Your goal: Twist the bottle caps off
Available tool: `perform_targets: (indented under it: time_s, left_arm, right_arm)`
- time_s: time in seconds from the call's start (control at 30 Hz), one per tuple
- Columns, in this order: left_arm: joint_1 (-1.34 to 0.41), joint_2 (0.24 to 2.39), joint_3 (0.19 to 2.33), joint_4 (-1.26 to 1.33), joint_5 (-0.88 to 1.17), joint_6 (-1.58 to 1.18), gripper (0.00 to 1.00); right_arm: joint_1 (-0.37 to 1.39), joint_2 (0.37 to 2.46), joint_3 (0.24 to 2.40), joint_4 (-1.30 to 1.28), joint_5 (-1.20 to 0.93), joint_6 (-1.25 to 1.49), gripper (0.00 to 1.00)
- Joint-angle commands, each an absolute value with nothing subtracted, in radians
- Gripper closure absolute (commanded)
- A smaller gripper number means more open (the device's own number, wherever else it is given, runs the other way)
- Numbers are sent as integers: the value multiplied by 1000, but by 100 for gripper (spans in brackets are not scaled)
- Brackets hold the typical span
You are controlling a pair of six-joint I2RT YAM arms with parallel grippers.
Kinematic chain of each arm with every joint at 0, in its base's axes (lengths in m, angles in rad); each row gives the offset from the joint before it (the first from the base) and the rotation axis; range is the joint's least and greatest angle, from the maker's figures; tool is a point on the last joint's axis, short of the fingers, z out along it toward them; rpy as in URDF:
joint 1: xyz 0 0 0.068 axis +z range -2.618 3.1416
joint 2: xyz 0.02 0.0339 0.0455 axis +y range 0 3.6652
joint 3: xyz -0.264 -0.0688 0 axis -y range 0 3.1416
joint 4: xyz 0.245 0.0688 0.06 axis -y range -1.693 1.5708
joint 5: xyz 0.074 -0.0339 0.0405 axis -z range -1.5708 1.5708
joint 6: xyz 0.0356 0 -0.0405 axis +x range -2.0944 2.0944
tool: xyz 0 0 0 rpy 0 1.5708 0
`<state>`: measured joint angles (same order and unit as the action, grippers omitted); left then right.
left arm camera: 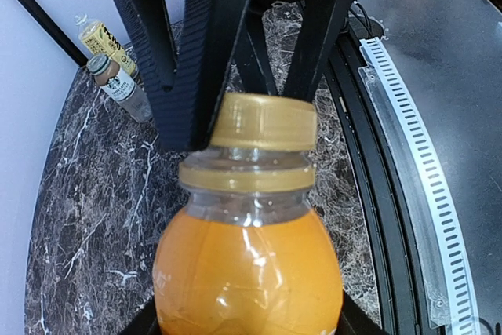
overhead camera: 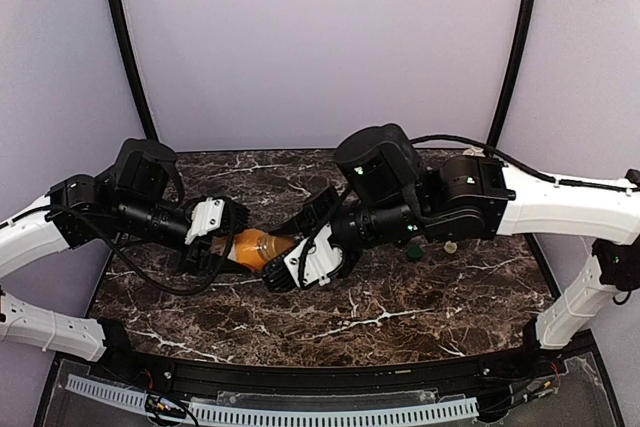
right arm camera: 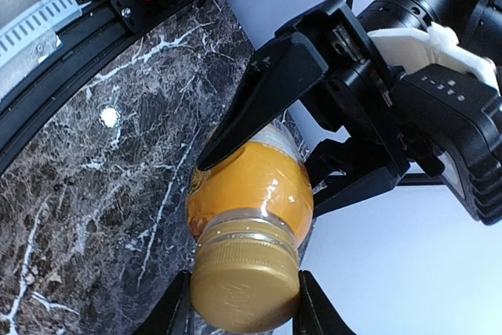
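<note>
Two grippers meet over the marble table (overhead camera: 400, 307), my left gripper (overhead camera: 225, 244) clamped around the orange juice bottle (overhead camera: 255, 247) held sideways, my right gripper (right arm camera: 245, 304) pinching its gold cap (right arm camera: 245, 280), fingers (right arm camera: 318, 315) on both sides

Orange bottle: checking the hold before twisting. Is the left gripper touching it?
Touching. The right wrist view shows the left gripper clamping the bottle from both sides of its body.

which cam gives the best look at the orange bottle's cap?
Right wrist: the cap sits large in the foreground, top and side both visible, between the right fingers. Left wrist shows it side-on only, with one finger covering its left edge. Top external: cap only partly visible, between the right fingers.
</note>
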<state>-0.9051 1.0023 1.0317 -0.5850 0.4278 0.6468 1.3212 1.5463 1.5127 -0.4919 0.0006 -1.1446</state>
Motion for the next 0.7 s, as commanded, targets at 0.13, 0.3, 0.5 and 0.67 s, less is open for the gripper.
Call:
perform_targets:
  time_s: [0.13, 0.3, 0.5, 0.67]
  left_arm:
    - [-913, 1002, 1049, -591, 494, 652, 87]
    - [-912, 992, 1033, -597, 484, 667, 88]
    - [-913, 985, 1021, -578, 456, 674, 89]
    - [-908, 957, 985, -504, 353, 662, 88]
  right_arm:
    - [1334, 1505, 1463, -314, 140, -1390, 100]
    - [1333, 1424, 1408, -249, 84, -1367, 100]
    - [1333, 1367, 1356, -199, 56, -1278, 100]
    - [1253, 1352, 1377, -220, 113, -873, 100]
